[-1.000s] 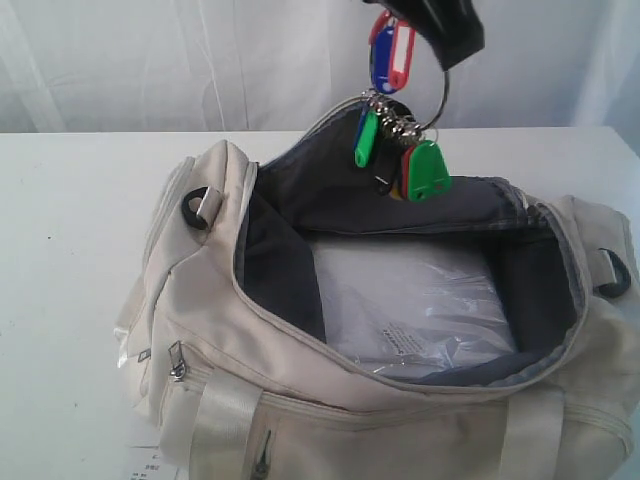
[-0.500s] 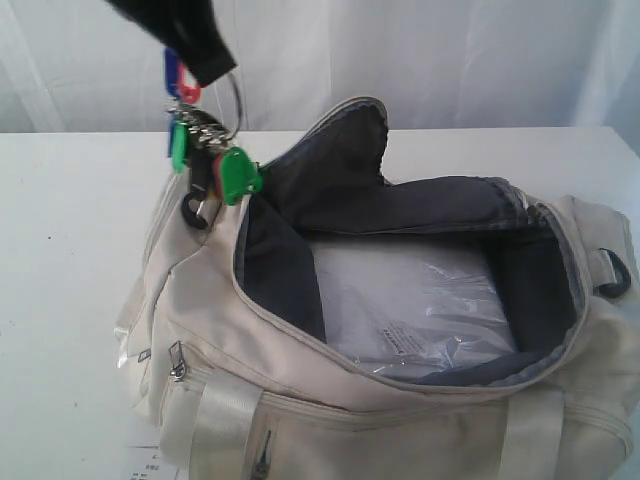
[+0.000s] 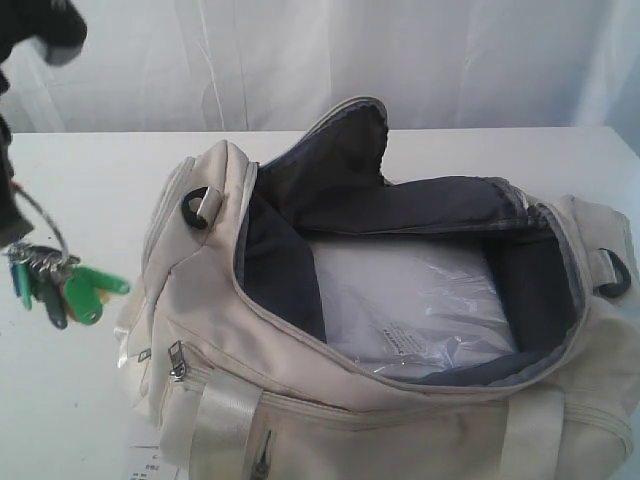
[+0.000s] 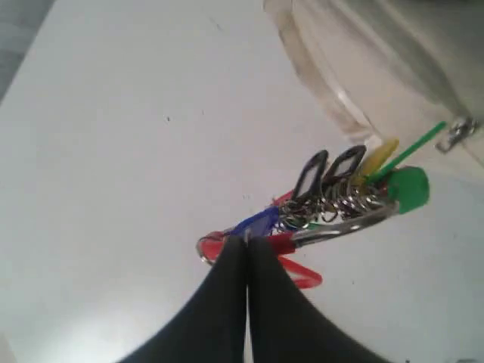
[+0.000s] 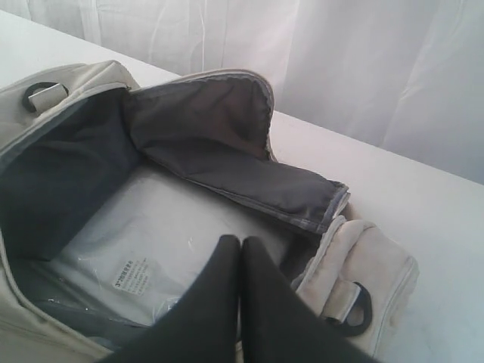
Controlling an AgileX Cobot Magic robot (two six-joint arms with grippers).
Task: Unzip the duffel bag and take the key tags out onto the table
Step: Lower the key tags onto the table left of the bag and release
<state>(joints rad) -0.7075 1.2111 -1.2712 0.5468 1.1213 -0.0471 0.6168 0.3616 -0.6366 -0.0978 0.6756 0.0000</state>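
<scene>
The cream duffel bag [image 3: 215,330] lies unzipped on the white table [image 3: 90,180], its dark grey lining showing. The key tags [image 3: 62,285], a bunch of green, blue and dark tags on a metal ring, hang at the far left, left of the bag and well above the table. My left gripper [image 4: 247,240] is shut on the bunch's red and blue tags [image 4: 257,227], above the tabletop [image 4: 113,151] beside the bag's side [image 4: 355,68]. In the exterior view only part of that arm shows at the left edge. My right gripper [image 5: 240,242] is shut on nothing, above the open bag [image 5: 363,265].
A clear plastic-wrapped white packet [image 3: 410,300] lies inside the bag, also seen in the right wrist view as the packet [image 5: 144,242]. White curtains [image 3: 320,60] hang behind the table. A paper label [image 3: 150,465] lies by the bag's front left corner.
My left gripper has carried the key tags from above the bag's opening leftward past its end and down toward the table. The bag and packet have not moved.
</scene>
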